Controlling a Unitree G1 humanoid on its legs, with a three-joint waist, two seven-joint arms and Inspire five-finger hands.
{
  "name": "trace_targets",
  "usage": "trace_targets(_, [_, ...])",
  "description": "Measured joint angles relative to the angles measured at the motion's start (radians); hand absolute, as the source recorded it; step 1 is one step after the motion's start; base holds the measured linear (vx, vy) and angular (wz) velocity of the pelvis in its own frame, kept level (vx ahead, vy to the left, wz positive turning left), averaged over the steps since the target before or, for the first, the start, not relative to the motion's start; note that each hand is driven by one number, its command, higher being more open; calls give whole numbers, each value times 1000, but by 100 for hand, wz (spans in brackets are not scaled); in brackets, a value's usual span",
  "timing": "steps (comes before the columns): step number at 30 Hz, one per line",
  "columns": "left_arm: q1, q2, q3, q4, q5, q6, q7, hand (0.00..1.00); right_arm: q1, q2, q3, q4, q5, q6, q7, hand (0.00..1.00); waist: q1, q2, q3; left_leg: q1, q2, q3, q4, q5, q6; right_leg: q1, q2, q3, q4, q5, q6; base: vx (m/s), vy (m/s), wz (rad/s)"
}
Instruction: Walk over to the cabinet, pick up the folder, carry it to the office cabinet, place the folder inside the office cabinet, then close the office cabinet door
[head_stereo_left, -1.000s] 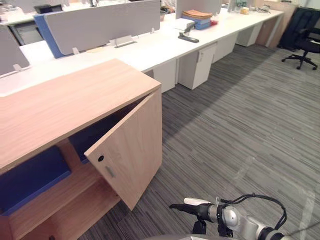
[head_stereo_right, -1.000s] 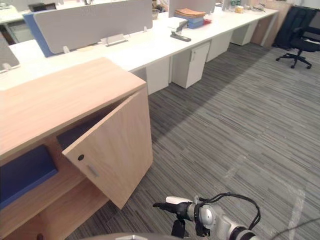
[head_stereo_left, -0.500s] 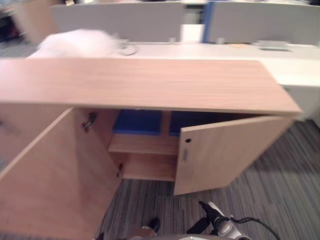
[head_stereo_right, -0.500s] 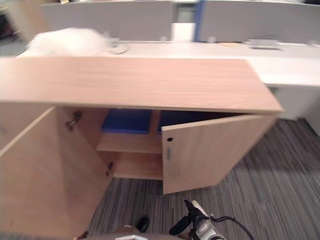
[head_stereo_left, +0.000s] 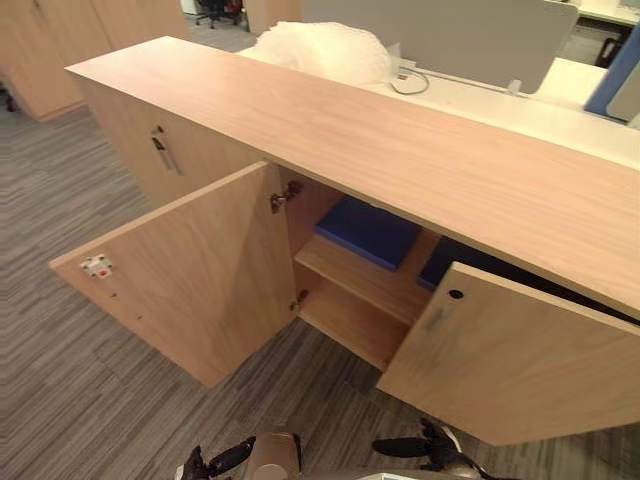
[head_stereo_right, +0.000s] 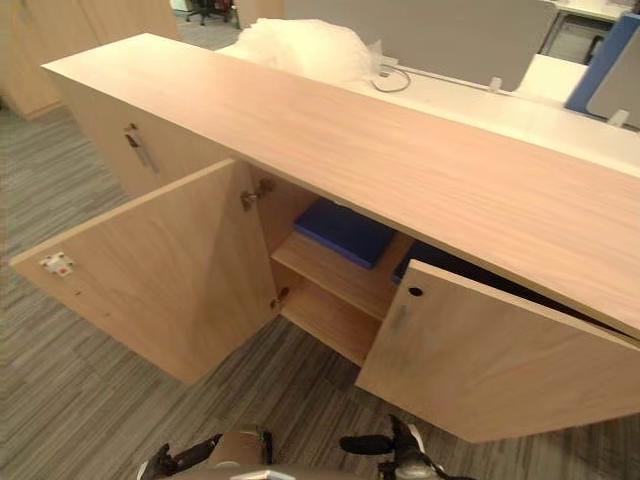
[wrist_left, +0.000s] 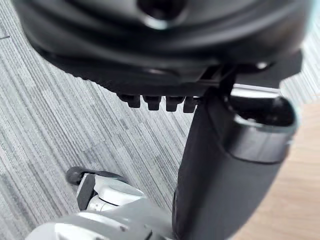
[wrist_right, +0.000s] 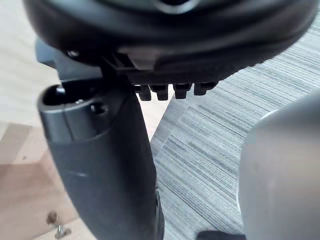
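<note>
The blue folder (head_stereo_left: 368, 230) lies on the cabinet (head_stereo_left: 400, 150) shelf (head_stereo_left: 365, 285), at 12 o'clock from the left robot hand (head_stereo_left: 225, 460) and right robot hand (head_stereo_left: 402, 447). Both are released and empty. I would step closer and face the opening squarely before reaching.

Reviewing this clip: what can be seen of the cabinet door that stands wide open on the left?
The door is a flat panel of light wood look, standing far out over the grey carpet with its inner face toward the camera. Two metal hinges join it to the cabinet beside the shelf opening. A small white catch with red dots sits near its free top corner. Nothing else touches it.
</note>
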Motion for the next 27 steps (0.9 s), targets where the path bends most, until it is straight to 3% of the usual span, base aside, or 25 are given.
trace_targets(1, [-16, 37, -41, 23, 1, 0, -8, 100, -7, 6, -53, 3, 27, 0, -3, 100, -24, -17, 9, 20, -65, -12, -99, 16, 6, -17, -35, -31, 18, -20, 5, 90, 102, 101])
trace_targets(2, [-21, 45, -53, 30, 1, 0, -10, 100, -7, 7, -62, 6, 38, 0, -3, 100, -27, -24, 9, 26, -84, -23, -129, 32, 7, -18, -43, -32, 14, -28, -4, 33, 11, 141])
trace_targets(3, [-43, 61, -75, 50, 1, 0, -12, 100, -6, 13, -87, 29, 69, 4, -2, 100, -33, -55, 2, 85, -150, -21, -290, 85, 20, -6, -48, -30, -69, -18, -22, 1, -60, 122])
trace_targets(4, [-36, 61, -76, 67, 1, 2, -12, 100, 0, 14, -107, 30, 91, -2, -1, 100, -42, -46, -2, 123, -143, 56, -332, 92, 24, 37, -52, -47, -106, 30, -19, 34, -74, 120])
trace_targets(5, [-33, 57, -82, 74, 0, 2, -13, 100, 2, 8, -107, 31, 101, -3, -1, 100, -42, -34, -4, 135, -148, 64, -353, 122, 23, 48, -57, -61, -110, 36, -10, 56, -16, 70])
trace_targets(7, [-16, 50, -106, 84, -8, 2, -19, 100, 0, 2, -109, 38, 116, -4, 1, 100, -42, -18, -9, 221, -204, 35, -528, 202, 36, 64, -78, -93, -106, 65, -24, 80, 22, 42])
trace_targets(9, [-8, 51, -130, 87, -15, 2, -28, 100, 2, 1, -109, 39, 118, -4, 1, 100, -45, -7, -17, 303, -221, 1, -702, 296, 32, 73, -69, -118, -102, 95, -22, 90, 0, 41])
trace_targets(12, [-13, 77, -143, 90, -18, 2, -39, 100, 2, 16, -113, 40, 123, -5, -1, 100, -48, -39, -10, 328, -222, -34, -704, 300, 35, 107, -64, -139, -94, 106, -17, 59, 7, 33])
trace_targets(14, [-11, 89, -171, 79, -15, 2, -38, 100, 3, 17, -108, 44, 123, -5, -2, 100, -48, -46, -14, 339, -220, -43, -704, 298, 32, 109, -62, -142, -72, 108, -17, 48, 10, 16])
trace_targets(20, [17, 55, -172, -109, 1, 6, -3, 100, 2, 10, -95, 42, 123, -7, -2, 100, -49, -31, -12, 350, -218, -45, -705, 293, 24, 122, -58, -145, -71, 109, -16, 15, 3, 1])
trace_targets(27, [-76, 31, -104, -355, -78, 12, 6, 100, 3, -2, -81, 30, 122, -4, -2, 100, -71, -27, -14, 344, -206, -34, -705, 284, 7, 121, -46, -141, -94, 109, -17, 2, -7, -6])
